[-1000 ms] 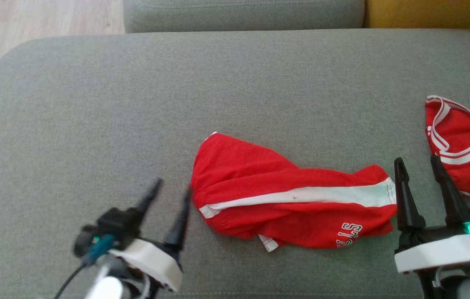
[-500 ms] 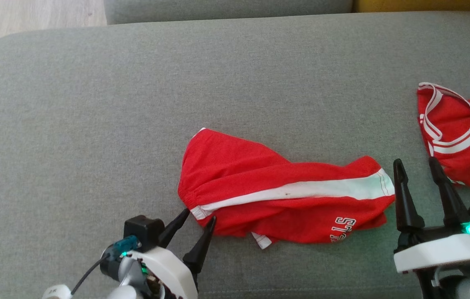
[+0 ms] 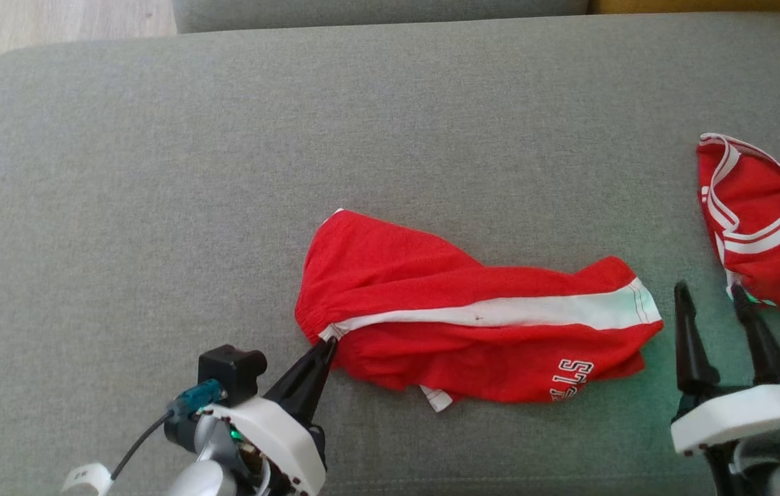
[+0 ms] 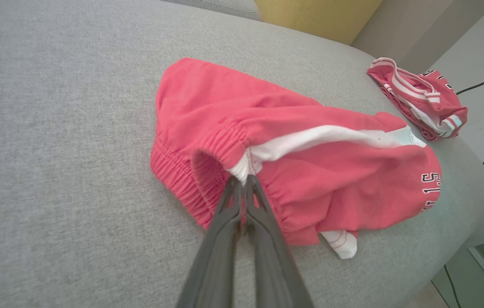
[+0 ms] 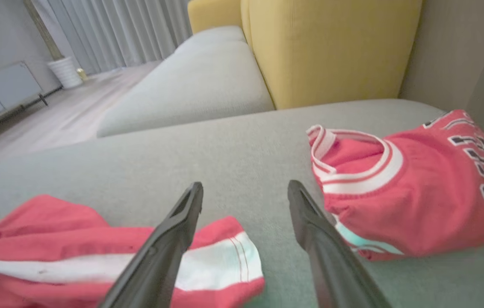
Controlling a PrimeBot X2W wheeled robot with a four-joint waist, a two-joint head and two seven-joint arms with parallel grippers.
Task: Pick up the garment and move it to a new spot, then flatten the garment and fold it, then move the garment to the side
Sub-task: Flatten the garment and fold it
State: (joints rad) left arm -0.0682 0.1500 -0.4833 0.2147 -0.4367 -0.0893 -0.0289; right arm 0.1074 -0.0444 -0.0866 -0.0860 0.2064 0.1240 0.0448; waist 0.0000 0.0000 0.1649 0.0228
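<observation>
Left wrist view: left end effector [image 4: 242, 180] clamps the shorts [image 4: 310, 171] at the waistband. Right end effector [image 3: 709, 291] gapes wide, empty, beside the jersey [image 3: 765, 265]

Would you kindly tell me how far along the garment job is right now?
Done: only the grasp; the red shorts lie crumpled on the grey cushion, not lifted. In hand: the left hand is shut on the waistband at the white stripe, while the right hand hovers open near the leg hem, holding nothing. Left: lifting and moving them, flattening, folding, then setting them aside.
</observation>
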